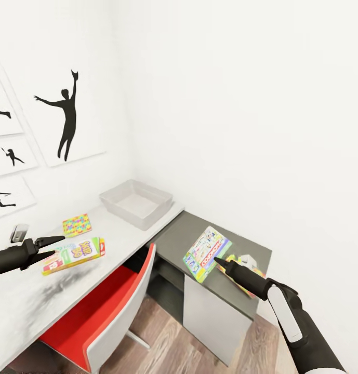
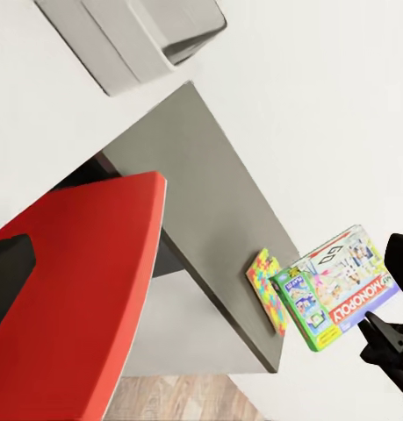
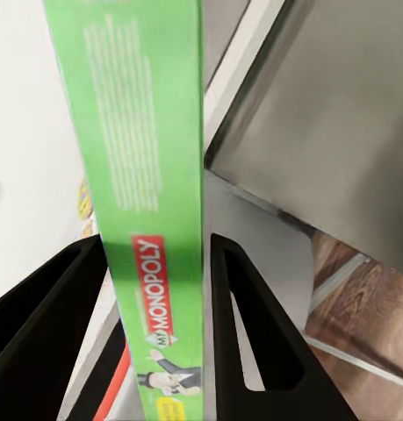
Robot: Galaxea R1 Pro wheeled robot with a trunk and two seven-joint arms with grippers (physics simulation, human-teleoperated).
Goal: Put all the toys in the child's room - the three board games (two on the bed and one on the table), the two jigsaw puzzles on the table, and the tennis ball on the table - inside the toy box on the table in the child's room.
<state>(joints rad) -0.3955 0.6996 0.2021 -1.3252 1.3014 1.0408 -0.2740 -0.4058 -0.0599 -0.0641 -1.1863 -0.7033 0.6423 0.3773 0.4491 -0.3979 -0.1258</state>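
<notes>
My right gripper (image 1: 219, 261) is shut on a Monopoly board game (image 1: 206, 253), held tilted just above the table's dark grey lower section (image 1: 184, 236). In the right wrist view its green edge (image 3: 153, 219) sits clamped between both fingers (image 3: 254, 333). One jigsaw puzzle (image 2: 267, 289) lies on that section beside the held box (image 2: 337, 289). On the pale table top lie another jigsaw puzzle (image 1: 77, 225) and a long board game (image 1: 74, 254). My left gripper (image 1: 50, 246) hovers open just left of that game. The toy box (image 1: 137, 202) stands hollow at the far end. The tennis ball and the bed are out of view.
A red-and-white chair (image 1: 103, 311) is tucked under the table between the two arms. White walls close in behind and to the right, with black silhouette pictures (image 1: 67, 117) on the left wall. A small grey part of my left arm shows near the left gripper. Wood floor (image 1: 199, 343) lies below.
</notes>
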